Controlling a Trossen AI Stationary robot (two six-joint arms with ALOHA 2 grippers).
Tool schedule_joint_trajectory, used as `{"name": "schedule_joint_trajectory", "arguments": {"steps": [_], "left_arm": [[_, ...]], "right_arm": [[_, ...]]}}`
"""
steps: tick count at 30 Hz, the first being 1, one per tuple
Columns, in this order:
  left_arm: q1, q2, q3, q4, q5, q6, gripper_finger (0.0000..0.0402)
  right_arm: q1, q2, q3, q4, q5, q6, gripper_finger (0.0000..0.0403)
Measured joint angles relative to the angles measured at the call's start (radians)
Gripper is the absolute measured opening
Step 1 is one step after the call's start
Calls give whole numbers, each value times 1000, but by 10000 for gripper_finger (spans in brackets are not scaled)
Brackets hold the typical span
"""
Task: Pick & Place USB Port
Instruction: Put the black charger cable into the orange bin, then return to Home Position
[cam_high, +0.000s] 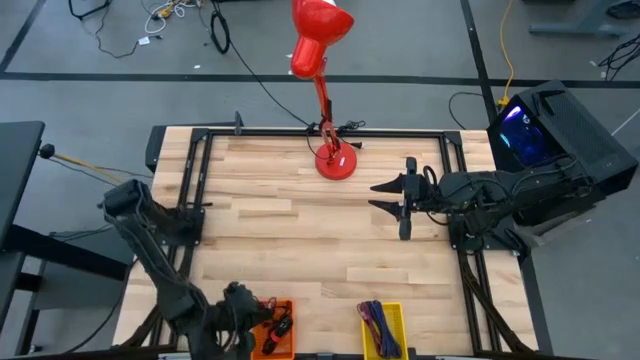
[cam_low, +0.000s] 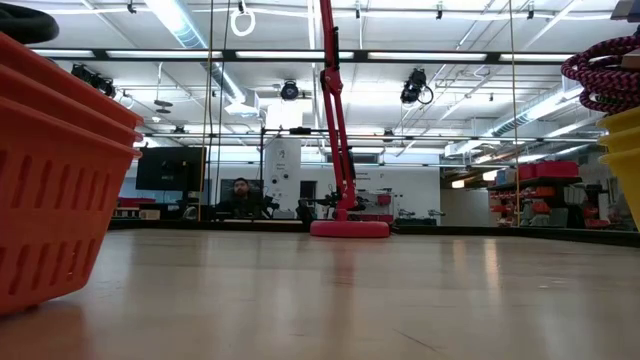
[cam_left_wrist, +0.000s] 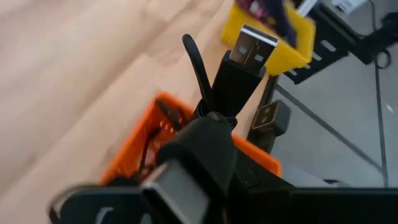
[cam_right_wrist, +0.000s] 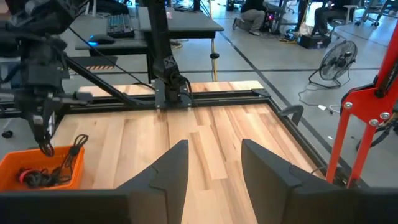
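Two arms in shot, but only one busy: left gripper (cam_right_wrist: 43, 140) has a USB cable (cam_left_wrist: 239, 68) pinched and held above the orange basket (cam_high: 273, 330)

Left gripper's clamped shut on the black cable just behind the plug, silver USB-A end poking up past the fingers, straight over the orange basket and clear of the stuff in it; more black cables (cam_right_wrist: 46, 174) sit tangled in that basket, one loop sticking up beside the fingers; yellow basket (cam_high: 384, 330) with coloured cords is just beside the orange one; right gripper (cam_high: 405, 198) waits well away from the orange basket, near the red lamp (cam_high: 334, 160), fingers spread with nothing between them; my worry: the grip is close to the plug, so the trailing cord could snag the tangle and drag another cable out, or the plug could twist in the fingers.
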Motion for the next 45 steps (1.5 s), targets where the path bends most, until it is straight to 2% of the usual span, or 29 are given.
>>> {"name": "schedule_joint_trajectory", "arguments": {"steps": [8, 31, 45], "left_arm": [[-49, 76, 0, 40, 30, -189, 0], [-40, 120, 0, 49, 90, -235, 2], [-34, 121, 1, 56, 88, -223, 89]], "right_arm": [[0, 0, 0, -7, 0, -19, 150], [-1, 1, 0, -40, 0, -15, 150], [-1, 1, 0, -45, 0, -14, 150]]}}
